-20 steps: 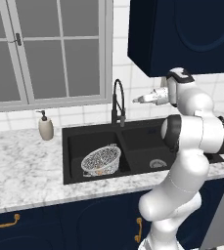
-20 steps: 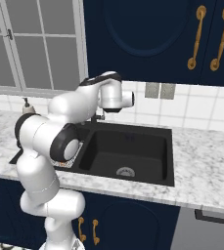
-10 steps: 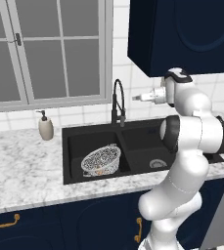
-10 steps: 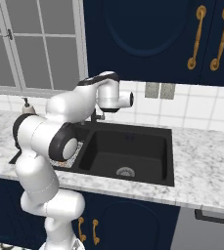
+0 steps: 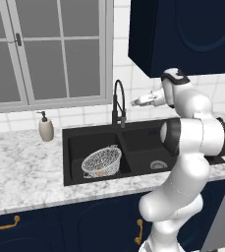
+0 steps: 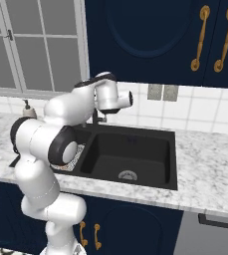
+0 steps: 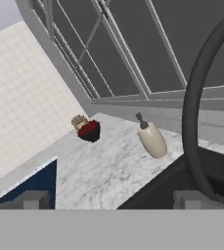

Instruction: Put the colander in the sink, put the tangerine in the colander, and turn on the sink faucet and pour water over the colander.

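The silvery wire-mesh colander [image 5: 101,161] sits in the left basin of the black sink [image 5: 139,143], and a bit of the orange tangerine [image 5: 99,172] shows through its mesh. The black gooseneck faucet [image 5: 117,101] stands behind the basins' divider. My gripper [image 5: 134,102] hovers just right of the faucet's neck at mid height, pointing left, open and holding nothing. In the hand view the faucet's arc [image 7: 192,113] curves close on the right, beyond the right fingertip. No water stream is visible. From the right, my arm covers most of the faucet, and the sink [image 6: 135,149] lies below it.
A white soap dispenser [image 5: 46,129] stands on the marble counter left of the sink, also seen in the hand view as the dispenser [image 7: 152,139]. A small red and dark object [image 7: 88,130] rests further along the counter by the tiled wall. Window behind, dark cabinets above.
The hand has edged very slightly left toward the faucet neck. The colander and tangerine have not moved.
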### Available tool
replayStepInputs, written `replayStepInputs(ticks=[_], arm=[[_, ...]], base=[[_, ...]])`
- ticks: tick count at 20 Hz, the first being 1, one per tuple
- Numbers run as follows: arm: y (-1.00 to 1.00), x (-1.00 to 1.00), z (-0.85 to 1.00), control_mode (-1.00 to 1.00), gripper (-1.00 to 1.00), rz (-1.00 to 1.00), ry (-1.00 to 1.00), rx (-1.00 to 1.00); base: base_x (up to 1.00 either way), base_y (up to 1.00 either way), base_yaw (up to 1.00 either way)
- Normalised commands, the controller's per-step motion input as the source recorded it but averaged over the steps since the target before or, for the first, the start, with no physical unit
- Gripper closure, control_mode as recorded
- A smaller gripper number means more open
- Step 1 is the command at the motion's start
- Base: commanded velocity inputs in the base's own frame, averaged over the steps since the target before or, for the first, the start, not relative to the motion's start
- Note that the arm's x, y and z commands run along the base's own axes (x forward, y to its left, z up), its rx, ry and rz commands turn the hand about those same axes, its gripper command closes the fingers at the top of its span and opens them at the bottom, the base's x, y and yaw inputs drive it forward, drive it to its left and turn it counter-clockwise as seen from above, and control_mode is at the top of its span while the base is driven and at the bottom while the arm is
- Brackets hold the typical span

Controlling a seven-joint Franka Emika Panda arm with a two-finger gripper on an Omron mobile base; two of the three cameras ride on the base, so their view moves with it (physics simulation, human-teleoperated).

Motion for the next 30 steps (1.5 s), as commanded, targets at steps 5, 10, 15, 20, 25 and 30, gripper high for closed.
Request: replayStepInputs(ticks=[5,10,15,20,25,30], arm=[[1.00,0.00,-0.38,-1.00,-1.00,0.00,-0.14,-0.14],[1.00,0.01,-0.35,-1.00,-1.00,0.00,-0.20,-0.01],[1.00,0.27,-0.10,-1.00,-1.00,0.00,-0.24,0.00],[0.95,0.26,0.06,-1.00,-1.00,-0.06,-0.18,-0.02],[0.07,0.15,0.32,-1.00,-1.00,-0.22,0.02,0.00],[-0.92,0.00,0.35,-1.00,-1.00,-0.17,0.13,0.13]], base=[[0.00,0.00,0.00],[0.00,0.00,0.00],[0.00,0.00,0.00],[0.00,0.00,0.00],[0.00,0.00,0.00],[0.00,0.00,0.00]])
